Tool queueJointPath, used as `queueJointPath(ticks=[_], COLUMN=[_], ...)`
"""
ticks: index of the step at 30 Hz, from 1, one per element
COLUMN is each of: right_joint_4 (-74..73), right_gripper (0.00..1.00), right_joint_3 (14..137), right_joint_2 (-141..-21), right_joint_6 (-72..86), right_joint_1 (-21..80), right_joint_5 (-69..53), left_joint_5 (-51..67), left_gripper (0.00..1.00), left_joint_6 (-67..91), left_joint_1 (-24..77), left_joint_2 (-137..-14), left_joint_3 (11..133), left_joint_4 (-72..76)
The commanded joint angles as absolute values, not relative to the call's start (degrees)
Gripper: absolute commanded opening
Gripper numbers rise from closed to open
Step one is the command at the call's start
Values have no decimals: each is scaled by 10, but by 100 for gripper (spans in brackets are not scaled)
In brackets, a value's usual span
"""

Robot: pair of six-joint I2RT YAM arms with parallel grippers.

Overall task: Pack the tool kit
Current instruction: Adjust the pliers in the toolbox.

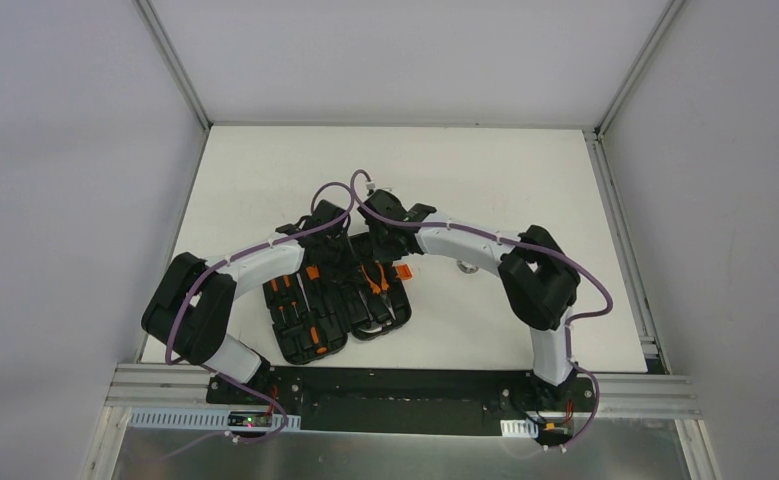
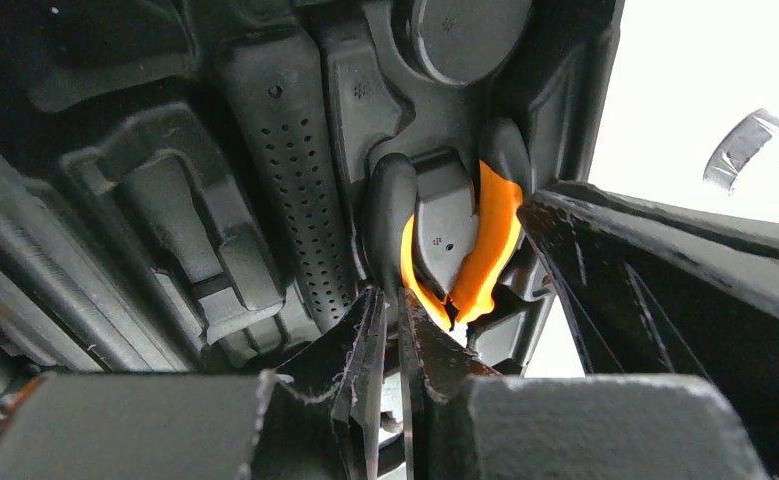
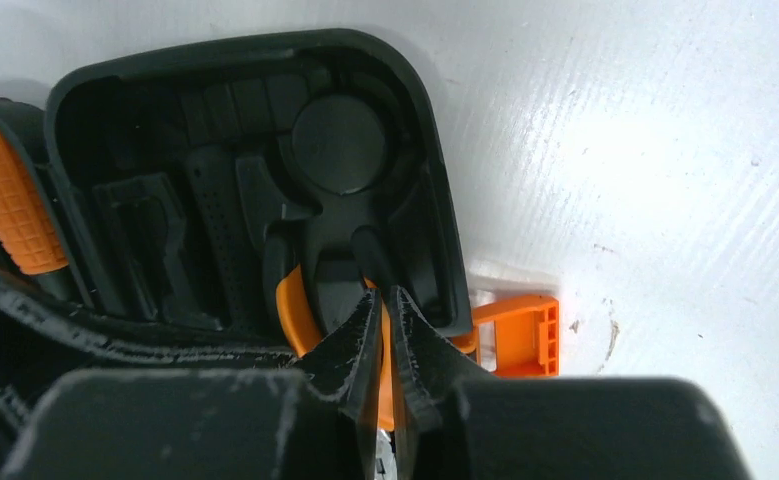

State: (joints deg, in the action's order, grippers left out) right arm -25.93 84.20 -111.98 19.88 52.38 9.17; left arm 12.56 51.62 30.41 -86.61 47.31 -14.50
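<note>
**MARKINGS CHECK: NOTHING LEGIBLE**

I went over all three views and can read no text, label, brand, number or sign.

Ahead of the right gripper point(image 3: 385, 305), the black case point(image 3: 215, 230) shows only moulded ribs and rows of small pits, no characters. The orange latch point(image 3: 520, 335), just to the right of those fingertips in the wrist view, is ribbed and unlettered.

Just beyond the left gripper point(image 2: 390, 300), the pliers point(image 2: 495, 230) and the case moulding around them carry a few tiny dots that form no letter or figure. From the overhead camera everything is too small to read.
</note>
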Motion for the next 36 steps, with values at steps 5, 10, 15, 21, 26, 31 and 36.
queueJointPath(ticks=[5,10,15,21,26,31,36], right_joint_4=[-281,-319,-346,-359,-335,-332,-334], right_gripper=[7,0,0,0,0,1,14], right_joint_3=[887,879,833,760,742,794,829], right_joint_2=[-1166,-1198,-1234,-1268,-1220,-1123,-1011], right_joint_6=[178,182,191,216,208,178,156], right_joint_1=[524,526,529,533,536,533,521], right_joint_5=[99,96,84,76,70,60,81], left_joint_5=[104,105,104,103,102,100,89], left_gripper=[11,11,11,11,11,14,24], left_joint_6=[506,506,508,507,508,508,503], left_joint_1=[311,311,311,311,311,311,311], left_joint_2=[-867,-867,-870,-876,-878,-863,-826], left_joint_3=[472,470,463,456,454,454,461], left_joint_4=[-145,-145,-145,-144,-145,-145,-158])
